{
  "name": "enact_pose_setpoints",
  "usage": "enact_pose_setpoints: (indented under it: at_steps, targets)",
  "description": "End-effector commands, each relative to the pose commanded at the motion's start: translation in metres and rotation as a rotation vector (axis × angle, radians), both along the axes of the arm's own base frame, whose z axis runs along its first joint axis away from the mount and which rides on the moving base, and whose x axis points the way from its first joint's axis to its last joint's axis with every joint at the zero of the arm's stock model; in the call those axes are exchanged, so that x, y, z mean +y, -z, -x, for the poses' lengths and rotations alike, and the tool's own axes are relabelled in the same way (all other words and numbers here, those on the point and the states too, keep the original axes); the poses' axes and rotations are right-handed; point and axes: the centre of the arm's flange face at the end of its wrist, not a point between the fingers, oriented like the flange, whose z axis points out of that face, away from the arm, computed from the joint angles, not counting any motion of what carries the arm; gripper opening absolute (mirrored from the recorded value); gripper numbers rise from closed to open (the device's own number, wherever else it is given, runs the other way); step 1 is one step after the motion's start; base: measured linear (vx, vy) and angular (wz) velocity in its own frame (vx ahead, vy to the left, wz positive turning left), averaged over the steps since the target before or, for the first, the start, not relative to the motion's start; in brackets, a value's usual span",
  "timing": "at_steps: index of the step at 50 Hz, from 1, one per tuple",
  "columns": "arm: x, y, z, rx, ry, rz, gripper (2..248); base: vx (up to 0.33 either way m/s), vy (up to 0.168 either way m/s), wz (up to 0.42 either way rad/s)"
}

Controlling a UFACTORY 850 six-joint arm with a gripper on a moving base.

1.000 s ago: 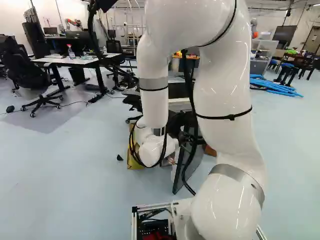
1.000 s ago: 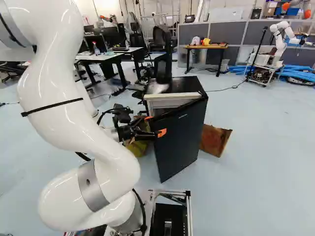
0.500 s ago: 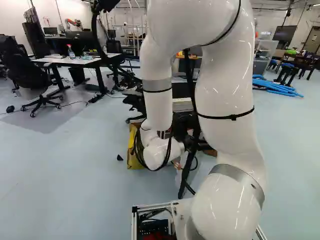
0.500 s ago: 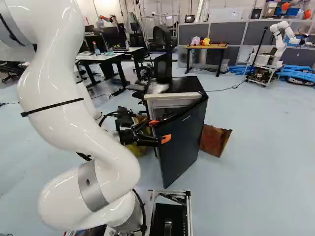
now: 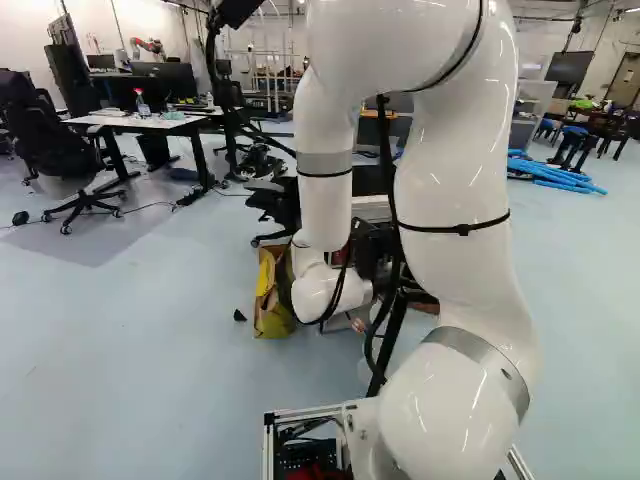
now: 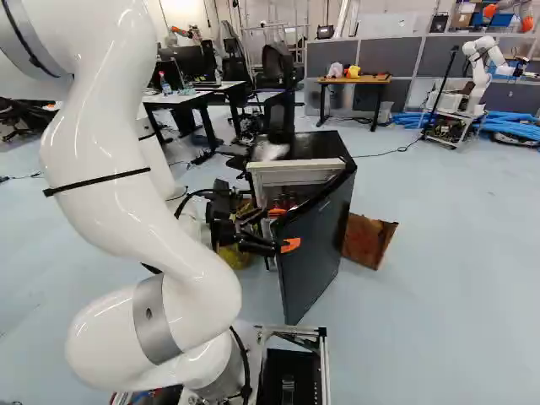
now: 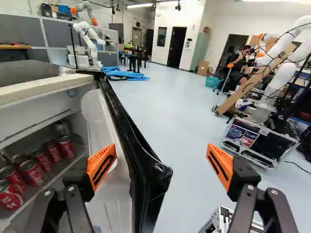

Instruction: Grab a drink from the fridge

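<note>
In the right base view my gripper (image 6: 283, 229) is at the free edge of the black fridge door (image 6: 319, 240), which stands partly open from the fridge (image 6: 295, 173). Seen from the wrist, the gripper (image 7: 161, 167) is wide open. The door's edge (image 7: 141, 179) reaches in between its fingers, nearer the finger on the inner side; whether either touches it, I cannot tell. Several red drink cans (image 7: 33, 172) stand on a shelf inside, beyond that inner-side finger. The arm hides most of the fridge in the left base view.
A brown board (image 6: 368, 240) leans beside the fridge, and a yellow bag (image 5: 272, 300) stands on its other side. Desks (image 5: 140, 122) and a chair are farther back. Another robot (image 6: 481, 72) stands on a cart far off; more arms show in the wrist view.
The fridge door has swung farther open, uncovering red items inside. My arm has moved with it, rightward in both base views, the gripper staying open at the door's edge. The base has not moved.
</note>
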Motion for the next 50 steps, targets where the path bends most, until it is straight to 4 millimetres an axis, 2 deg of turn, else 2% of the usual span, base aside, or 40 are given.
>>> enact_pose_setpoints:
  at_steps: [50]
  targets:
    - [-0.039,-0.008,-0.029,-0.088,0.377,-0.024,247,0.0,0.0,0.0]
